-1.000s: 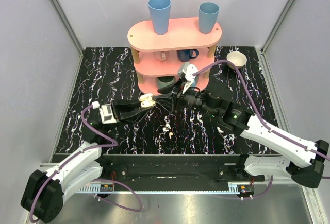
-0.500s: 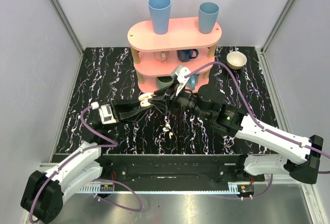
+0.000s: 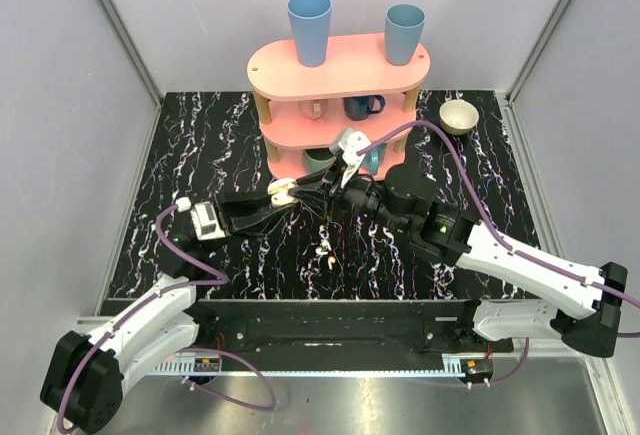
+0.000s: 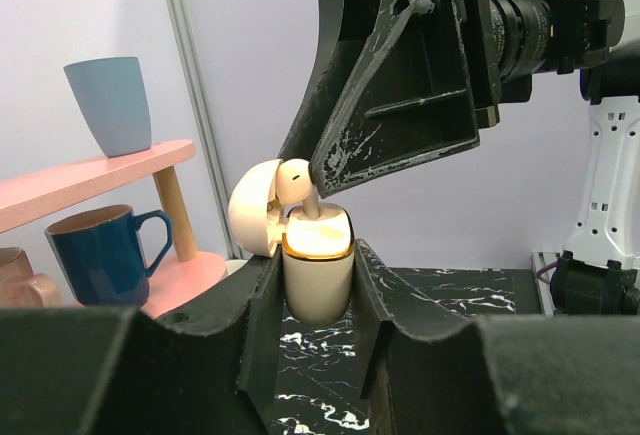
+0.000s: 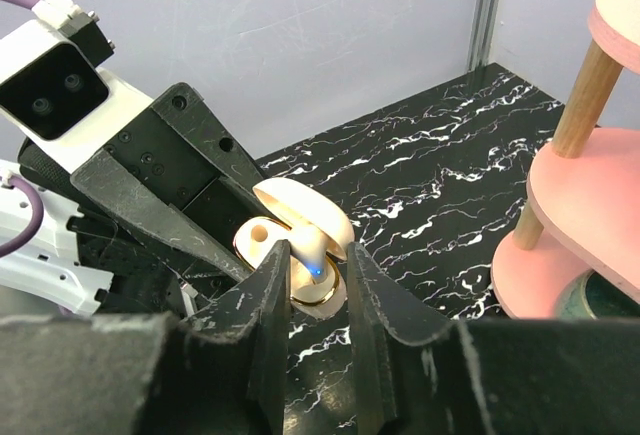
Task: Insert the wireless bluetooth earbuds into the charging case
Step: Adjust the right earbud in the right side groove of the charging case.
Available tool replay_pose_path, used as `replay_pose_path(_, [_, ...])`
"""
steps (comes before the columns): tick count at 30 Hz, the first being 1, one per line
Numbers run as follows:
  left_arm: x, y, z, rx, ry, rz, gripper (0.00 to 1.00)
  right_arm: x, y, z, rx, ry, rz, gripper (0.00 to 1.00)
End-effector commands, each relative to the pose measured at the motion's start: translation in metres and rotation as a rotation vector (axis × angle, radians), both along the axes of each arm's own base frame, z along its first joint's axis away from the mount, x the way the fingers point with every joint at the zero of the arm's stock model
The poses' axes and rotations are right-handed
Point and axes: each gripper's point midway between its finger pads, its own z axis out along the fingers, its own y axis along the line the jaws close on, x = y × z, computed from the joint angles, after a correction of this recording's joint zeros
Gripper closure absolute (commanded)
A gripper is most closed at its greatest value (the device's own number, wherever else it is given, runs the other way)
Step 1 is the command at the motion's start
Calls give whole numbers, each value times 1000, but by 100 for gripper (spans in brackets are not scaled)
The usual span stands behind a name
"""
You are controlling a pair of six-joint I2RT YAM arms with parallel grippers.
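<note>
Left gripper (image 4: pixel 316 290): clamped shut on the charging case (image 4: pixel 318 277), pressed against both its sides and held clear of the table (image 3: pixel 200 155).
Case: stood upright, with gold rim up and lid hinged open, tipped back toward the pink shelf (image 3: pixel 340 70).
Right gripper (image 5: pixel 318 267): pinched shut on one earbud (image 5: pixel 311 251), poised just above the case mouth.
Held earbud: sat at the mouth of the case, rounded head up and stem down, long axis near vertical. Seemed to have the stem tip entering one well; depth could not be told.
Free well (image 5: pixel 259 232): lay just beside the held earbud, unfilled.
Deciding relation: case lay straight below the right gripper, well lined up with the stem. Judged to call for a short push down along that axis, then release.
Other earbud (image 3: pixel 324 256): probably the small white bits on the table between the two arms, well apart from the case. Too small to read for orientation.
Nearer free arm: right, once unloaded.
</note>
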Motion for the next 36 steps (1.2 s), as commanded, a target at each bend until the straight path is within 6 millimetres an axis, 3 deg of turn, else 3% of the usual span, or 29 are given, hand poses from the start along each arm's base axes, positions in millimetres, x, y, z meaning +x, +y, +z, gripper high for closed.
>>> replay_pose_path(1, [-11,4,30,-43,-106,-6,100,-15,4,9,-23,-59,87,77])
replay_pose_path(5, [-12,4,31,-48,-106,-13,100,-15,1,-2,-92,-84,93,76])
replay_pose_path(8, [-13,5,32,-55,-109,-11,100,-13,-3,-4,-115,-104,81,61])
replay_pose_path(17, [-14,6,33,-61,-110,-9,100,-6,-28,12,-110,-168,-9,43])
replay_pose_path(23, [-13,5,31,-56,-104,-14,100,-10,-37,31,-36,-174,-26,43])
replay_pose_path(27, [-14,4,29,-47,-106,-20,100,-5,-34,46,55,-136,-58,51])
replay_pose_path(36, [-17,2,28,-26,-116,-36,100,3,-6,34,46,-79,-31,53])
